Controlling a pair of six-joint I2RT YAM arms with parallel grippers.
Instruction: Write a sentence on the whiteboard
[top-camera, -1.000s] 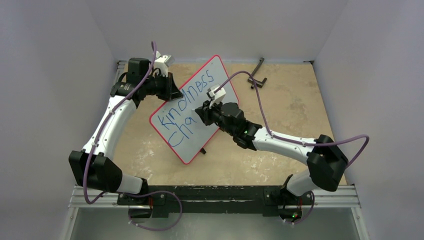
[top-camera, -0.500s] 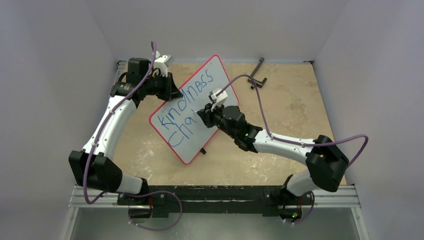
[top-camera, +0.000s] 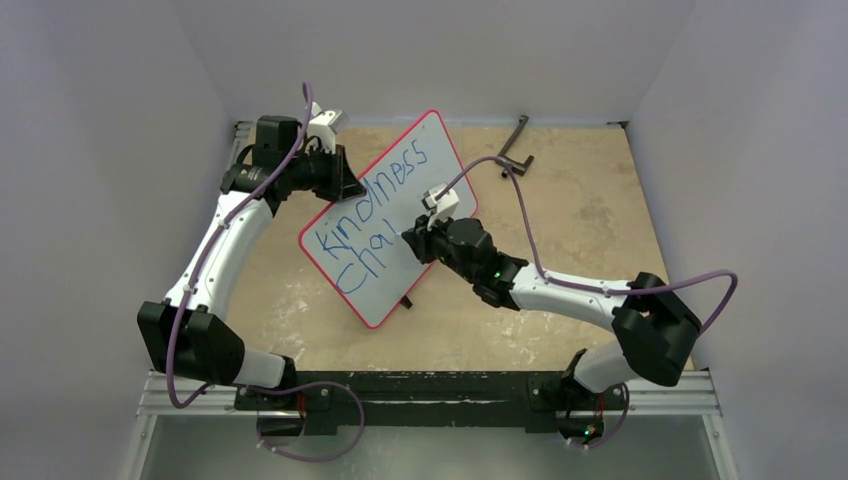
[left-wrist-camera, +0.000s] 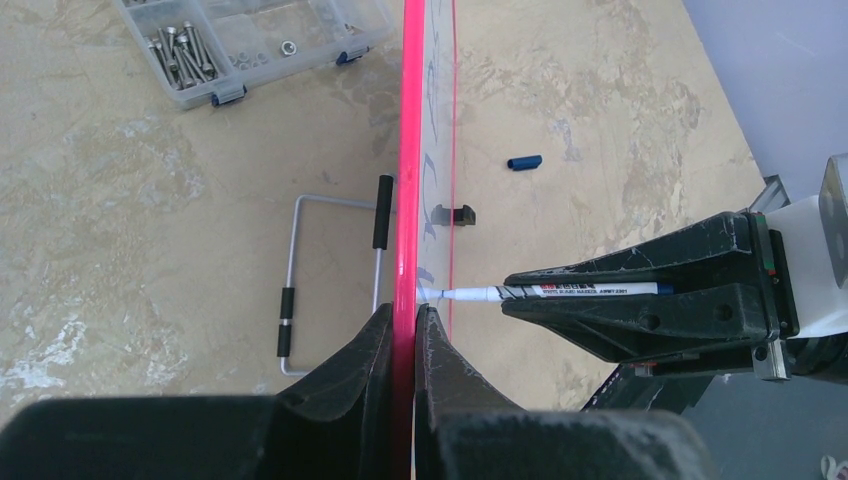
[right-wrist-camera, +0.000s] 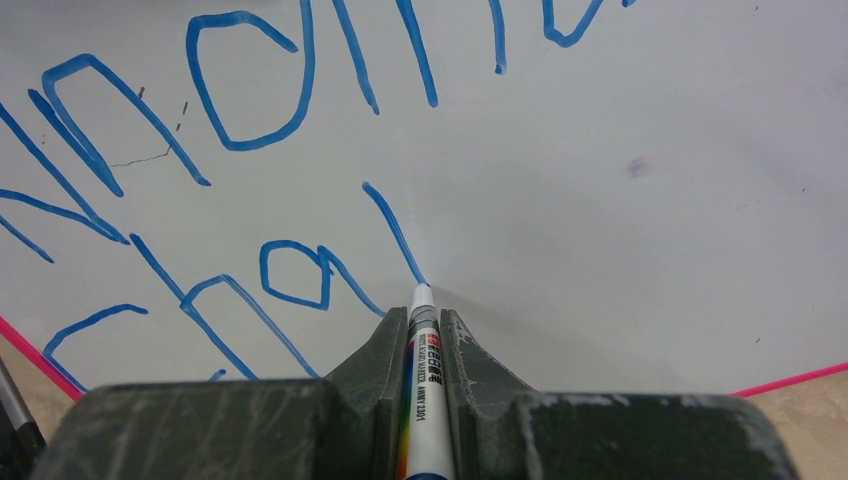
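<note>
Now, L to R: left gripper (left-wrist-camera: 405, 322) is clenched on the red rim of the whiteboard (top-camera: 388, 288) at its upper-left edge. The board seems to stand near upright on the counter (top-camera: 570, 200). The sentence (top-camera: 365, 225) so far reads "kindness" w/ "Cha" under it, plus one downstroke. Right gripper (right-wrist-camera: 422, 318) is grasping the marker (right-wrist-camera: 426, 385), tip touching the board at that stroke's foot. Step in hand, I'd say: the "n" of word 2. Next calls for an up-and-over stroke, light pressure so the board doesn't shift. Bare white runs right of the tip to the rim. Room for "nges" looks tight, and "lives" prob. needs a third line.
</note>
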